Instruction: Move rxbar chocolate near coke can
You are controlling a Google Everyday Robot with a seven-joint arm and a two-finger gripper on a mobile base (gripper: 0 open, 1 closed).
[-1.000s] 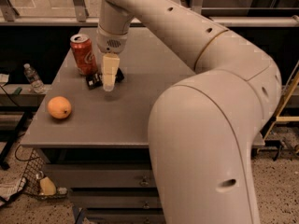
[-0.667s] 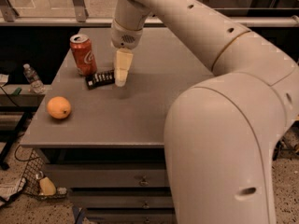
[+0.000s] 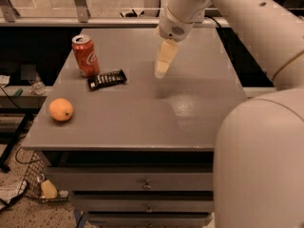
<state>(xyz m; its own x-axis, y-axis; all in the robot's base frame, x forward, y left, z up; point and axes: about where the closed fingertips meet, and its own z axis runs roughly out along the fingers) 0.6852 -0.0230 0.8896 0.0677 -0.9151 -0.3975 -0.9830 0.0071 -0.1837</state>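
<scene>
The coke can (image 3: 85, 55), red with white script and a silver top, stands upright at the table's back left. The rxbar chocolate (image 3: 107, 79), a flat black bar with pale lettering, lies on the table just right of and in front of the can, almost touching its base. My gripper (image 3: 163, 66) hangs above the table's middle, well to the right of the bar, pointing down. It holds nothing.
An orange (image 3: 61, 109) sits near the table's left front edge. The grey table (image 3: 142, 122) has drawers below. My big white arm fills the right side. Clutter lies on the floor at the left, and a rail runs behind the table.
My gripper has moved right and up, away from the bar. The bar stays lying next to the can.
</scene>
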